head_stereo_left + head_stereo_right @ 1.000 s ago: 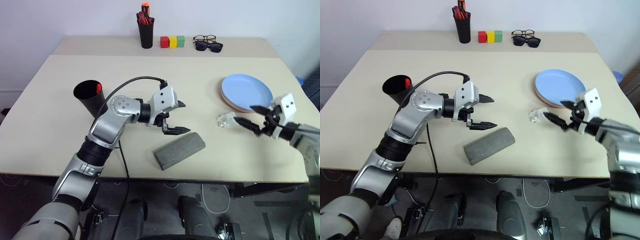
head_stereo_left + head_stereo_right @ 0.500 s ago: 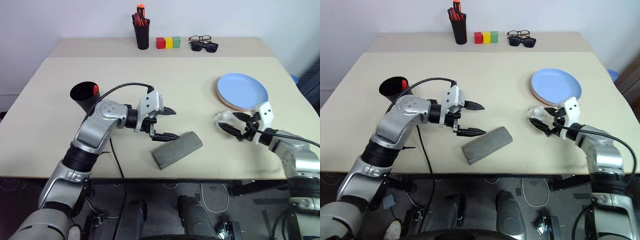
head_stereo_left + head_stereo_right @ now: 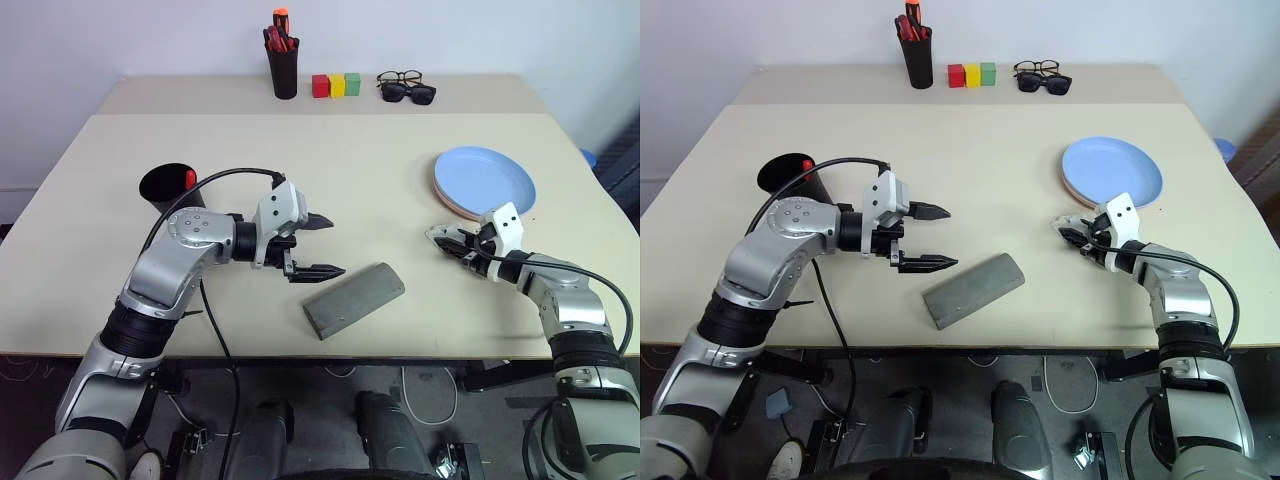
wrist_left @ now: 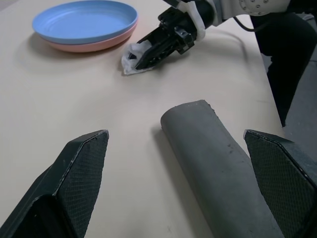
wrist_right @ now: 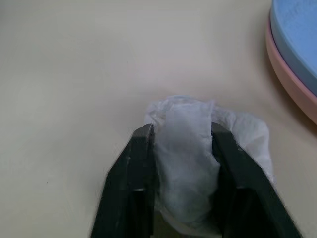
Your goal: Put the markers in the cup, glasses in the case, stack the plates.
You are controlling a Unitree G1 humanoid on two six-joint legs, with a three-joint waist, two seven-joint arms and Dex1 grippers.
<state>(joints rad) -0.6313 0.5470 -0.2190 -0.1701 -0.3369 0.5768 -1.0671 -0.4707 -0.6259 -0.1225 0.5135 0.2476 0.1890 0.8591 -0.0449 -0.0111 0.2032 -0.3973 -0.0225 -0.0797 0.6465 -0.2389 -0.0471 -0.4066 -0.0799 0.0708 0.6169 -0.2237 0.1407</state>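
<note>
- The cup (image 3: pixel 172 190) stands at mid-left, with bare table (image 3: pixel 380 160) stretching to the right.
- The left gripper (image 3: pixel 318 246) hovers spread wide, level, just left of the closed case (image 3: pixel 355 299) at lower centre.
- The right gripper (image 5: pixel 181 148), low at centre-right, pinches a crumpled white wad (image 5: pixel 198 134).
- The stacked plates (image 3: pixel 485 183), blue over pink, sit near the right edge.
</note>
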